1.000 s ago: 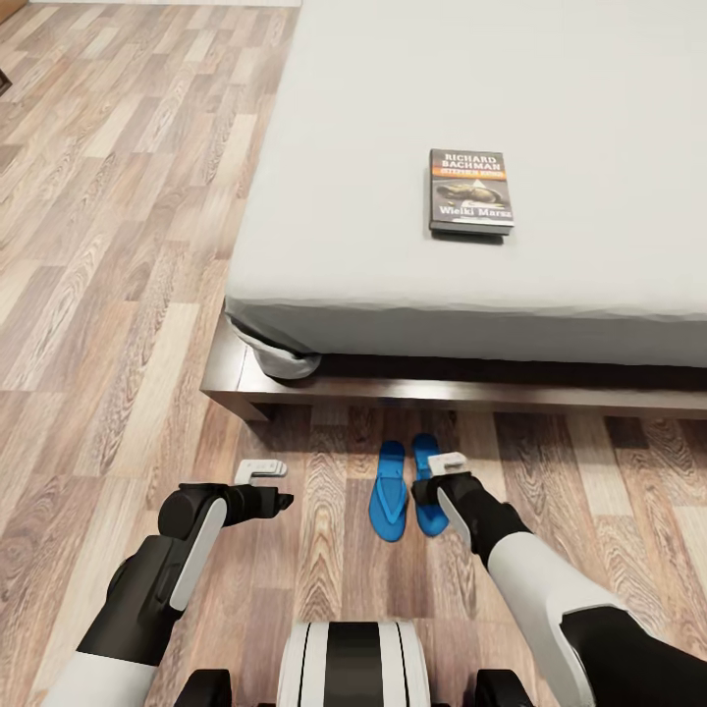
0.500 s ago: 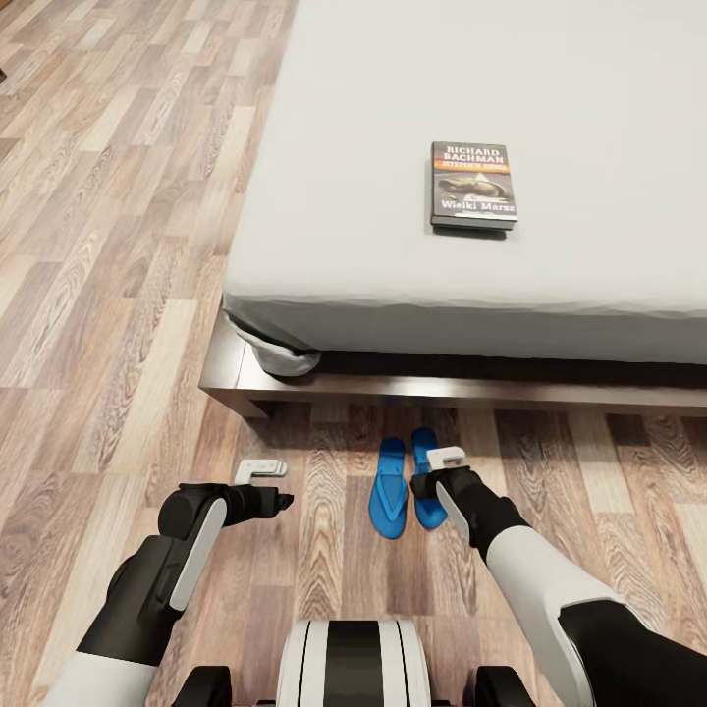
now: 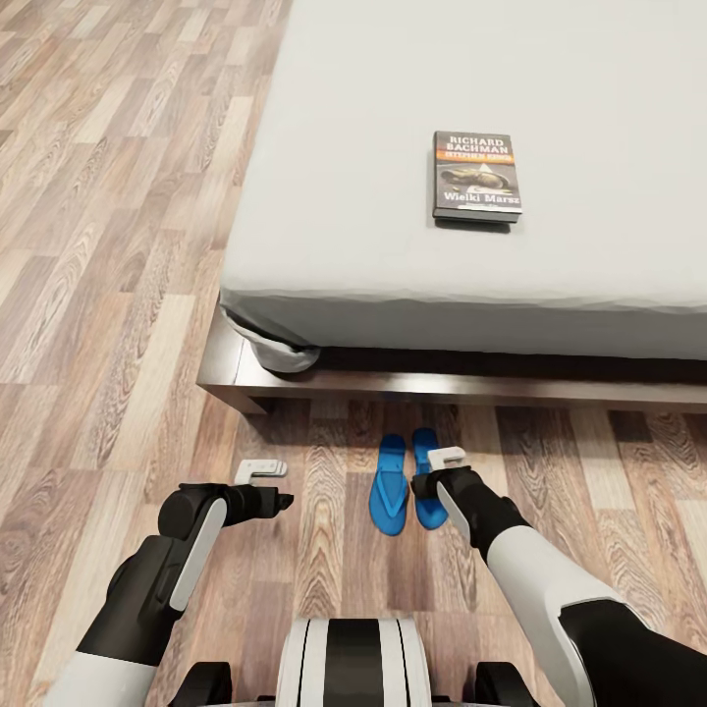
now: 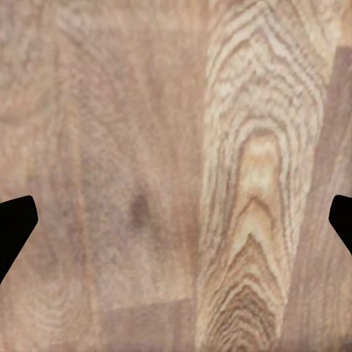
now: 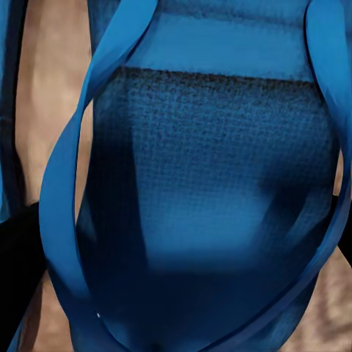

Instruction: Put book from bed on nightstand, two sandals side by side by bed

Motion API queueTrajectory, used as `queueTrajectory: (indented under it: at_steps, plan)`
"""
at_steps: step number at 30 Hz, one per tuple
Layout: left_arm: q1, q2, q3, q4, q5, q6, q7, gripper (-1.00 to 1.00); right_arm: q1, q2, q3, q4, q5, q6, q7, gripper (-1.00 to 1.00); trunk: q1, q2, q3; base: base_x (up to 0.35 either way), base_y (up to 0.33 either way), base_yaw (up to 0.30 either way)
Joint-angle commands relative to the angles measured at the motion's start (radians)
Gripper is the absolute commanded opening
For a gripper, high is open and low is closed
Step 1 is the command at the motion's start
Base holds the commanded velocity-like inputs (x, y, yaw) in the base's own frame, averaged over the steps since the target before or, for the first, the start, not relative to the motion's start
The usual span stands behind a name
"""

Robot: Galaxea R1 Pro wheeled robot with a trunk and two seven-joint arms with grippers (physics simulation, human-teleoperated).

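Note:
The book (image 3: 476,177), dark with an orange band, lies flat on the light-grey mattress of the bed (image 3: 373,128), apart from both grippers. Two blue sandals lie side by side on the floor just in front of the bed frame: the left sandal (image 3: 389,486) and the right sandal (image 3: 423,448). My right gripper (image 3: 440,469) hovers open directly over the right sandal, whose blue sole and straps (image 5: 213,183) sit close under the fingers in the right wrist view. My left gripper (image 3: 269,484) hangs open over bare floor, left of the sandals.
The dark brown bed frame (image 3: 324,388) juts out past the mattress, with its corner at the left. Wood-plank floor (image 3: 108,245) stretches along the bed's left side and in front of it. My base (image 3: 352,658) is at the bottom of the head view.
The head view has shifted a little, so the bed and book sit slightly higher in the picture. The right arm has edged slightly over its sandal; the sandals and left gripper hold still.

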Motion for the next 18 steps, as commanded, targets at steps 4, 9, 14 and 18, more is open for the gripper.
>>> queueTrajectory:
  at_steps: [4,9,14,18]
  plan:
    - [0.000,0.001,-0.001,-0.001,0.002,0.004,0.002,1.00,0.000,-0.002,0.005,-0.001,0.001,0.006,-0.004,-1.00,0.001,-0.001,-0.008,0.000,0.000,0.000]
    - [0.000,0.001,-0.001,-0.001,0.001,0.004,0.002,1.00,0.000,-0.002,0.005,-0.001,0.001,0.006,-0.004,1.00,0.001,-0.001,-0.008,0.000,0.000,0.000]
    - [0.000,0.001,-0.001,-0.001,0.001,0.004,0.002,1.00,0.000,-0.001,0.005,-0.002,0.002,0.006,-0.004,1.00,0.001,-0.001,-0.008,0.000,0.000,0.000]
    - [0.000,0.001,-0.001,-0.001,0.001,0.004,0.002,1.00,0.000,0.000,0.005,-0.003,0.003,0.006,-0.004,1.00,0.001,-0.001,-0.008,0.000,0.000,0.000]
